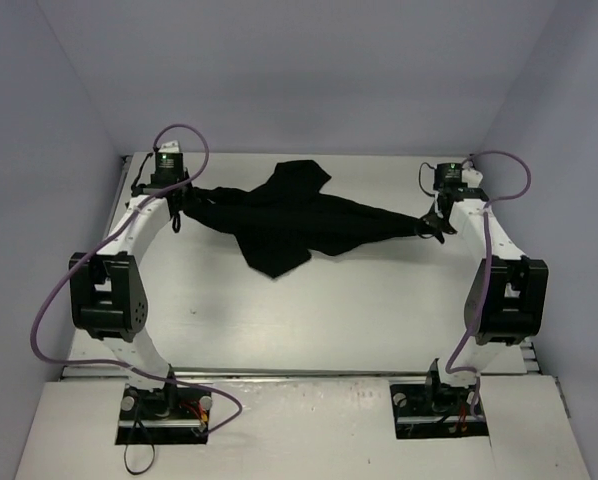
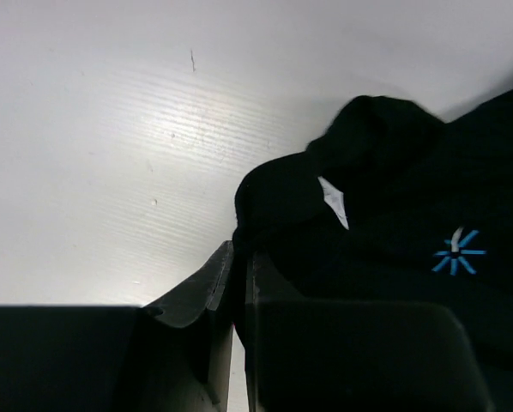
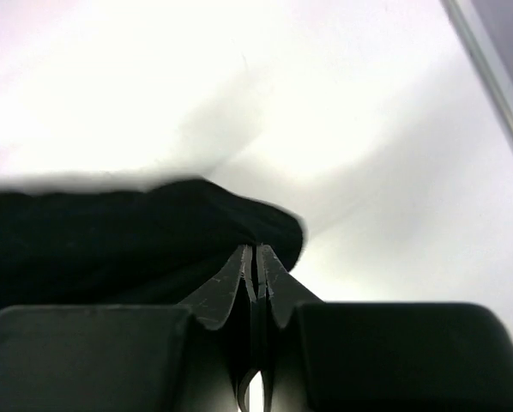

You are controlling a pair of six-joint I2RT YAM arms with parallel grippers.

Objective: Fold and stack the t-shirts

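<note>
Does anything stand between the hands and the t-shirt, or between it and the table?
Nothing visible: the left hand and right hand are shut on the t-shirt, and the table below shows no other thing.

Black t-shirt (image 1: pixel 289 215) partly on white table (image 1: pixel 329 310)

The t-shirt (image 1: pixel 291 215) across the far half of the table (image 1: pixel 329 310).

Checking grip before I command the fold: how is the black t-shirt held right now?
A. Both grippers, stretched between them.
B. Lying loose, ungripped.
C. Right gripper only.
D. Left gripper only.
A: the t-shirt spans from the left gripper to the right gripper, and both wrist views show jaws shut on black cloth.
</note>
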